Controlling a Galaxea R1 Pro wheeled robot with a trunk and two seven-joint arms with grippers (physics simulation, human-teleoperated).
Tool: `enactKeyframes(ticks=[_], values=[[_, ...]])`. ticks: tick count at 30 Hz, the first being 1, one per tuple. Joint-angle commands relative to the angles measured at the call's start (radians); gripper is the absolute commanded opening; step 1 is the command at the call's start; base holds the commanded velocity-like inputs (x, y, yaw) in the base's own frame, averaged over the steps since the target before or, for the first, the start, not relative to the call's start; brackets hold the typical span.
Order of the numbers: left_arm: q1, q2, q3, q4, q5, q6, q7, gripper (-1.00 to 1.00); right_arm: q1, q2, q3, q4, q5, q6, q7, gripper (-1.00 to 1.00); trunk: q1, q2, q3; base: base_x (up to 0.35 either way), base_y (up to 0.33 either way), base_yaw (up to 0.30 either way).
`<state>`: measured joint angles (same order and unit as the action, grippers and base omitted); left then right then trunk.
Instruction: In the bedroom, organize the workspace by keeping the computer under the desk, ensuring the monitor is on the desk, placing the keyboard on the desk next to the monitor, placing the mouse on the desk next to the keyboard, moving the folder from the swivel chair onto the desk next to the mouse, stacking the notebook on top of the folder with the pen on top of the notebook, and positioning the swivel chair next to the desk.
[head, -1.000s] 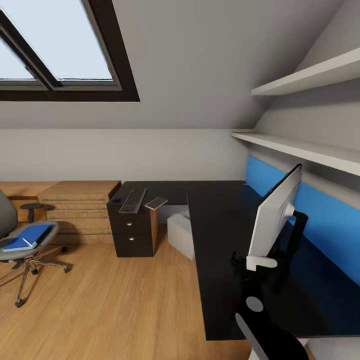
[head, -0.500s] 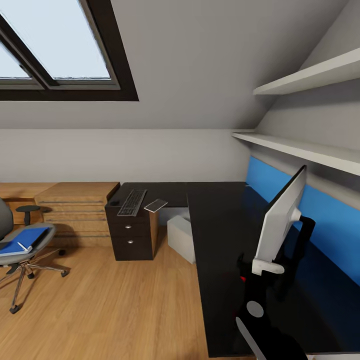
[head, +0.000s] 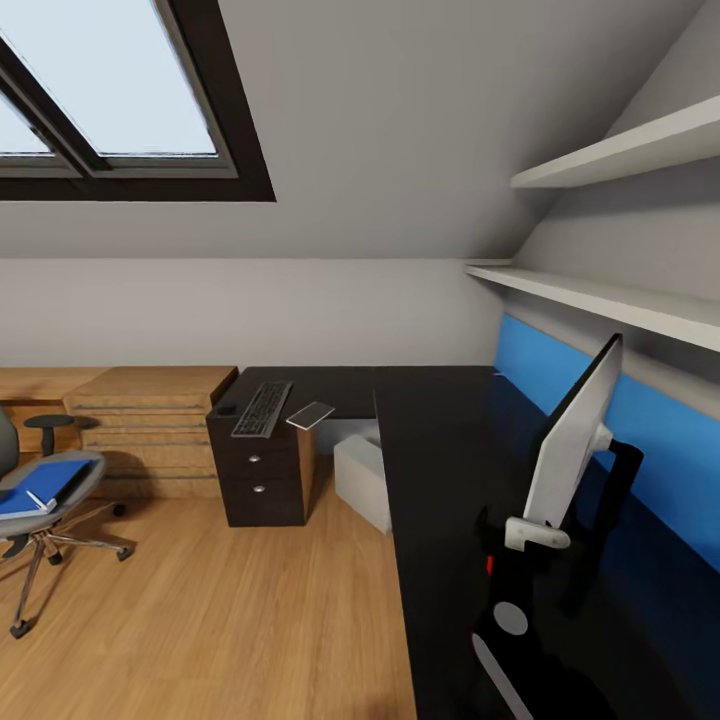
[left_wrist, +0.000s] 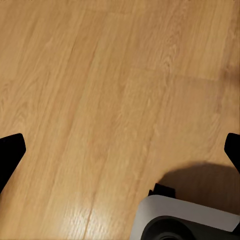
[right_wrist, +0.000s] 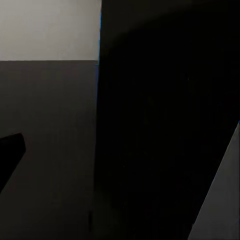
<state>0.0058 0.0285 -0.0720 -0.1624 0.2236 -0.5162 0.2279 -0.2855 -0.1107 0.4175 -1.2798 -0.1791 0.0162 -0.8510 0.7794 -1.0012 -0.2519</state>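
Desk's far left end: one keyboard (head: 263, 408)

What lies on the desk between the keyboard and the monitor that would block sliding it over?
Nothing visible: past the keyboard and small notebook, the black desk top runs bare to the monitor.

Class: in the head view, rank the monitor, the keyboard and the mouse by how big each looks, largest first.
1. Silver-backed flat monitor, though nearness inflates it.
2. Slim grey keyboard with dark keys.
3. Small dark rounded mouse.

No readable text anywhere (keyboard (head: 263, 409) lettering too small).
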Motion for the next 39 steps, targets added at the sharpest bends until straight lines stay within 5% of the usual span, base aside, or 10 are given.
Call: enactKeyframes(ticks=[1, 13, 39], values=[[0.000, 0.000, -0.008, -0.002, 0.006, -0.001, 0.005, 1.00, -0.001, -0.001, 0.002, -0.001, -0.006, 0.003, -0.009, 1.00, 0.000, -0.001, -0.001, 0.024, 0.000, 0.000], [0.001, 0.000, -0.008, -0.002, 0.006, -0.001, 0.005, 1.00, -0.001, -0.001, -0.016, -0.001, -0.008, 0.009, -0.036, 1.00, 0.000, -0.001, -0.001, -0.010, -0.012, 0.000], [0.001, 0.001, -0.006, -0.002, 0.008, 0.001, 0.005, 1.00, -0.001, -0.001, -0.019, -0.001, -0.008, 0.011, -0.036, 1.00, 0.000, -0.001, -0.001, -0.172, -0.191, 0.000]])
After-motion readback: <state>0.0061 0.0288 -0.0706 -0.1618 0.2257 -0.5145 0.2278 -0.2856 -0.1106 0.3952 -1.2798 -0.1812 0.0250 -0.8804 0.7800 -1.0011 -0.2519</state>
